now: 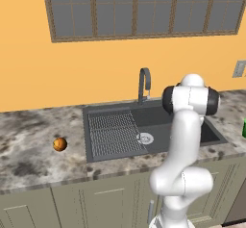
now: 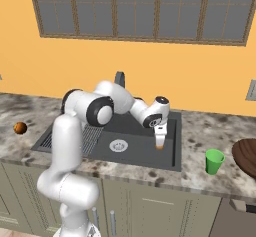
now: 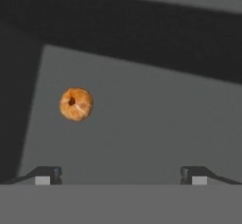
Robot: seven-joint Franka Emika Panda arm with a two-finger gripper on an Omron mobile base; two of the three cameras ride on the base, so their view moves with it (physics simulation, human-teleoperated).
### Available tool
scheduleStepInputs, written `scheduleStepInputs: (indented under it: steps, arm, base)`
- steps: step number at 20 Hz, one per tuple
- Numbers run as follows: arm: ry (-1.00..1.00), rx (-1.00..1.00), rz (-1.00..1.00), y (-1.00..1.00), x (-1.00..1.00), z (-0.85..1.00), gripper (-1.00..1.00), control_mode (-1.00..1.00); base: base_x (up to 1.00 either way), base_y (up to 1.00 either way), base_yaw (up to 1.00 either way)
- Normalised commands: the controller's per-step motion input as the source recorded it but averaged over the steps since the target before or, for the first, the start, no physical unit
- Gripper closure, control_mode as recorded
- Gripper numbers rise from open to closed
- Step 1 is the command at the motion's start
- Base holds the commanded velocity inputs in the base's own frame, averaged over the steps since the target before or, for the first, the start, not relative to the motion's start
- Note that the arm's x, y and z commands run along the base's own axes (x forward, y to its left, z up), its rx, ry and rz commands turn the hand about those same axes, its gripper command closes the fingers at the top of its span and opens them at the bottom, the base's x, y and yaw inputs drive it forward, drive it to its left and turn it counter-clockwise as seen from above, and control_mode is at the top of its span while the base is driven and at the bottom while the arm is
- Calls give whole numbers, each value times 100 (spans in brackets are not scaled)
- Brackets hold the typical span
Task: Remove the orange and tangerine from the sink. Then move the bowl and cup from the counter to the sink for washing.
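The fingertips [image 3: 47,175] are spread wide and nothing is held between them. Beyond them a small round orange fruit [image 3: 76,104] with a dark navel is seen, lying on the dark grey floor of the sink [image 2: 145,156]. Another orange fruit [image 1: 60,144] is resting on the marbled counter [image 1: 29,150], left of the basin.

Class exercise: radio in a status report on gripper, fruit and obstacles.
Gripper open, above sink floor. One fruit below, ungripped. Other fruit already on counter. Nothing blocking.

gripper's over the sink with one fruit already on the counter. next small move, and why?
Probably shift the gripper sideways over the fruit on the sink floor, then descend. Its fingers stand wide apart and empty, and the fruit lies off-centre in the hand view.
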Motion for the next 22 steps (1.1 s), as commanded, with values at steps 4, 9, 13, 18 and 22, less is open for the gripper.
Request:
scheduleStepInputs:
  steps: [4, 9, 13, 18, 22]
  arm:
    - [0, 0, -4, -1, 28, -17, -100, -100]
    - [0, 0, -6, -4, 27, -20, -100, -100]
    - [0, 0, -5, -10, 26, -20, -100, -100]
    - [0, 0, -3, -13, 23, -20, -100, -100]
    - [0, 0, 0, -8, 22, -20, -100, -100]
  base:
    - [0, 0, 0]
    - [0, 0, 0]
    - [0, 0, 0]
    - [0, 0, 0]
    - [0, 0, 0]
